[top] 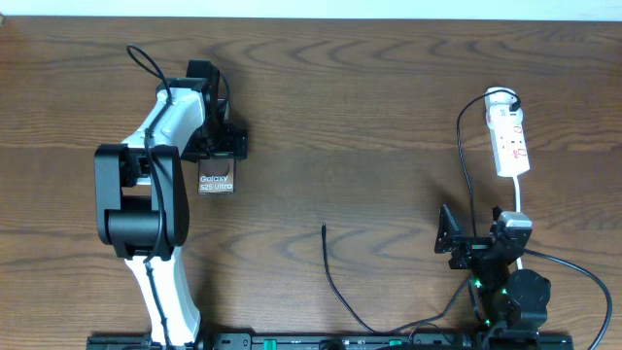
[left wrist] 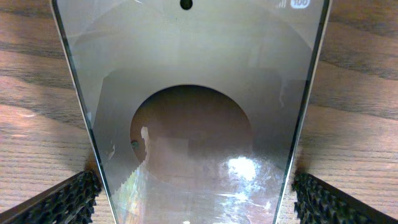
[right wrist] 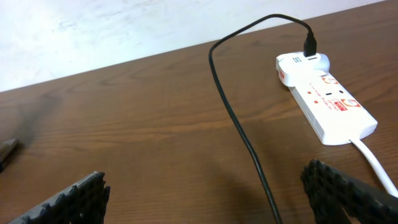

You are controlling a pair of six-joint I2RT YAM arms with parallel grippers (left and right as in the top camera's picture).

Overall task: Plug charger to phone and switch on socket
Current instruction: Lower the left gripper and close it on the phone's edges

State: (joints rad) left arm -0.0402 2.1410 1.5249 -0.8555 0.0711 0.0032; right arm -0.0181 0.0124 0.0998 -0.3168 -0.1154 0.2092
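Dark woodgrain table (top: 369, 107), pale wall (right wrist: 93, 31) behind. Left gripper (left wrist: 199, 208) spread wide, straddling phone (top: 216, 182) at 10 o'clock. Right gripper (right wrist: 205, 199) spread, empty, 4 o'clock. Socket (top: 509, 144) at 2 o'clock; charger (top: 332, 277) tip near centre.

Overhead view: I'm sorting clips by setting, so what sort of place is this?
Probably an indoor robot lab bench: a wood-grain table, two robot arms based at one edge, a white power strip with a charger plugged in, a plain pale wall behind.
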